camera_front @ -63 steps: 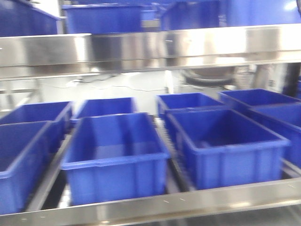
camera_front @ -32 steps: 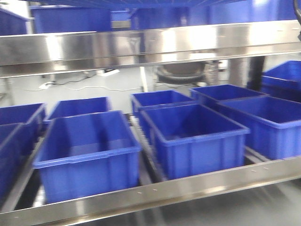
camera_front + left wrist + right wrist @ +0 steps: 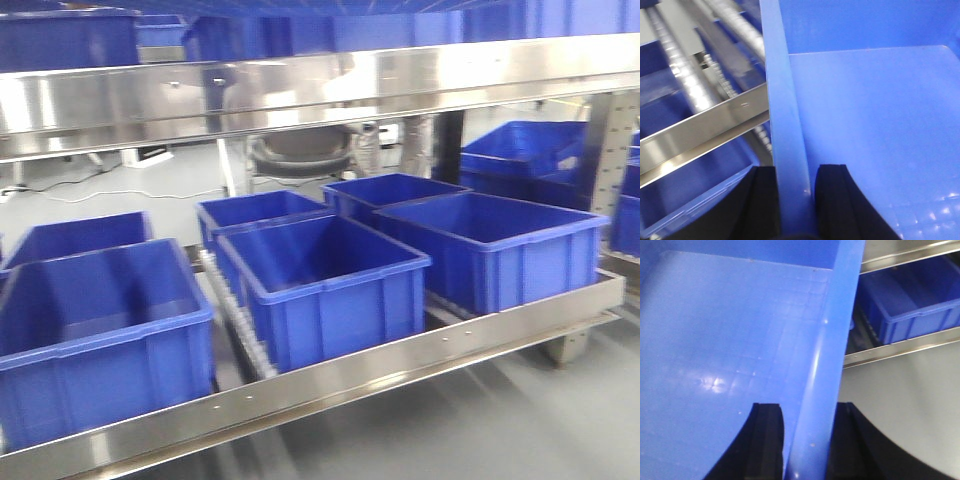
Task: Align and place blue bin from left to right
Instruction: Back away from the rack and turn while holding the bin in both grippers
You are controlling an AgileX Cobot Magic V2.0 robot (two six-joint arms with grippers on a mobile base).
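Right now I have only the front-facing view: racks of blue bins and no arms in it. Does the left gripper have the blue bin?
Observer: Yes. In the left wrist view, the left gripper is closed over the rim of one wall of the blue bin, with one finger inside and one outside.
Operator: And the right side?
Observer: In the right wrist view, the right gripper straddles a wall of the bin the same way, one finger on each face. The bin's bare floor lies to the left of that wall.
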